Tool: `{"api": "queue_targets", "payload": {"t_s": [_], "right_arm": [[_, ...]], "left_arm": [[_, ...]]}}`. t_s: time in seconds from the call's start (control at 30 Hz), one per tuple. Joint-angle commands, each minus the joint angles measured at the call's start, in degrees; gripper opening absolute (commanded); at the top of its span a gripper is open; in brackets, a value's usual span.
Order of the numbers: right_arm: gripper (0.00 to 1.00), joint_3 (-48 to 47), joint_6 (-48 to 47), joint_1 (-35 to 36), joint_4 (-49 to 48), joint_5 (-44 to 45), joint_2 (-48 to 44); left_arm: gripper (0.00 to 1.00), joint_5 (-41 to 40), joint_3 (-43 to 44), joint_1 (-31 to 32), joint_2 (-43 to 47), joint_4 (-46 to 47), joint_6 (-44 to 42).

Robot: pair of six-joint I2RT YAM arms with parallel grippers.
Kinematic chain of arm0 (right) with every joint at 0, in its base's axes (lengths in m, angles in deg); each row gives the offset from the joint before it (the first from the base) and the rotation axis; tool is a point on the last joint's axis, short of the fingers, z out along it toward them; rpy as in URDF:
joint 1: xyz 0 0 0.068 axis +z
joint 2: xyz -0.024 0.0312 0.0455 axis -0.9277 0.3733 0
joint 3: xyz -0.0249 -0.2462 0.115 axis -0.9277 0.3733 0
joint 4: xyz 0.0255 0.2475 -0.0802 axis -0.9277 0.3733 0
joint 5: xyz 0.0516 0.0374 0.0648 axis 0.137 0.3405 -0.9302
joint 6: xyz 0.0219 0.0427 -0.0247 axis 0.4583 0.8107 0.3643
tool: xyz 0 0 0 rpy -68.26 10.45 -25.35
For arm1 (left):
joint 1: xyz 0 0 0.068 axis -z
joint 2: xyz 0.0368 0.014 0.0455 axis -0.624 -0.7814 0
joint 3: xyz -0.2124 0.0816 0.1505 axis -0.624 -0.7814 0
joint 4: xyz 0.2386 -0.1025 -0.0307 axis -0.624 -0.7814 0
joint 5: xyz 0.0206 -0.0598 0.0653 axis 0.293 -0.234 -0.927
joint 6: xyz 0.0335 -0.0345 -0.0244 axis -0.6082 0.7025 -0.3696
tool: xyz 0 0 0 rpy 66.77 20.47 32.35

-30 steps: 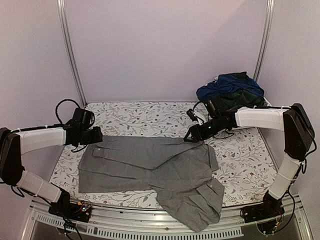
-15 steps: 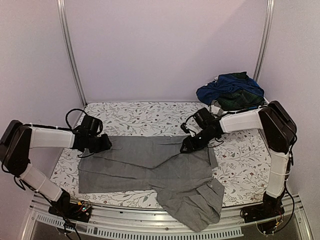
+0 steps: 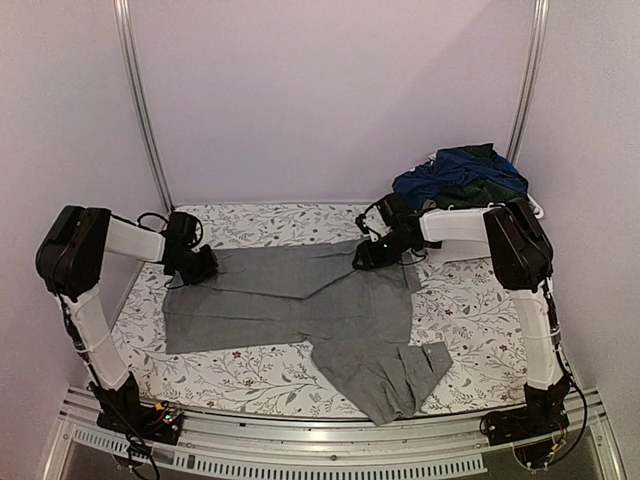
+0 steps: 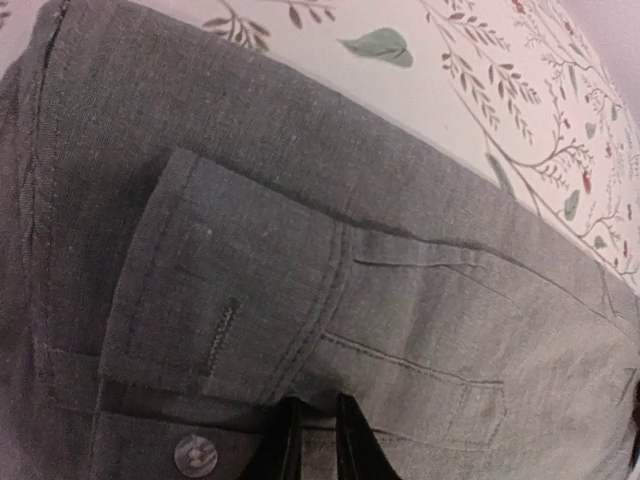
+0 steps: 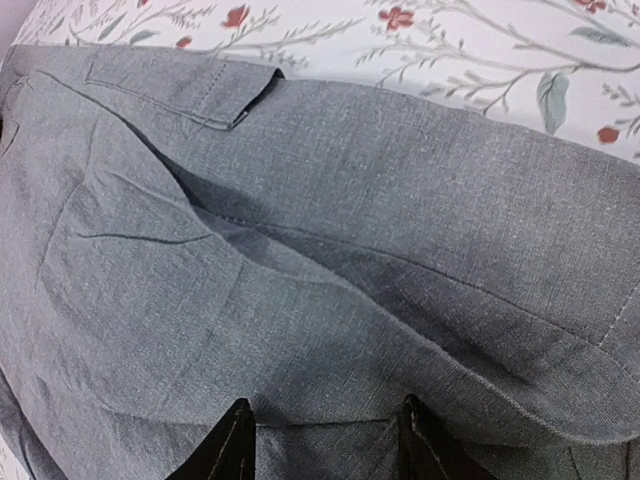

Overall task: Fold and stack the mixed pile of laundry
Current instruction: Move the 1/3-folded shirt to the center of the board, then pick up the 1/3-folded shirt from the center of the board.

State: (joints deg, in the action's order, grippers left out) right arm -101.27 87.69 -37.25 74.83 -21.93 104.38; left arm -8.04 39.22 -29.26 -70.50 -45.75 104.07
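Observation:
A grey garment [image 3: 300,300] with pockets lies spread over the floral table cloth [image 3: 480,310]. My left gripper [image 3: 205,268] sits low on its back left corner. In the left wrist view its jaws [image 4: 315,400] are nearly together, pinching a fold of grey cloth [image 4: 400,300] beside a pocket flap [image 4: 230,290] and a button [image 4: 195,455]. My right gripper [image 3: 362,257] rests on the garment's back edge. Its fingers [image 5: 325,408] stand apart, with flat grey cloth [image 5: 300,250] between them. A navy garment [image 3: 465,165] and a dark green plaid one [image 3: 480,192] are heaped at the back right.
The heap of other clothes sits in the back right corner, just behind my right arm. Upright metal posts [image 3: 140,110] stand at both back corners. A metal rail [image 3: 300,455] runs along the near edge, close to the garment's lower leg [image 3: 385,375].
Both grippers have moved toward the back wall and the grey garment has slid back with them, almost off the front edge. The left jaws have closed onto the cloth.

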Motion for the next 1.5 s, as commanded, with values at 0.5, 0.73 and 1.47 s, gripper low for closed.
{"api": "queue_targets", "payload": {"t_s": [0.5,0.73,1.47], "right_arm": [[0.74,11.5,-1.5,-2.5,1.5,-7.7,-19.1],[0.76,38.9,7.6,-5.6,4.2,0.6,-42.3],[0.54,52.8,22.4,11.1,5.9,14.2,-35.0]], "left_arm": [[0.69,13.7,5.4,7.0,12.8,3.7,-19.5],[0.71,14.9,4.3,18.9,14.1,1.7,-23.7],[0.73,5.7,2.9,21.4,18.6,-0.1,-21.7]]}}
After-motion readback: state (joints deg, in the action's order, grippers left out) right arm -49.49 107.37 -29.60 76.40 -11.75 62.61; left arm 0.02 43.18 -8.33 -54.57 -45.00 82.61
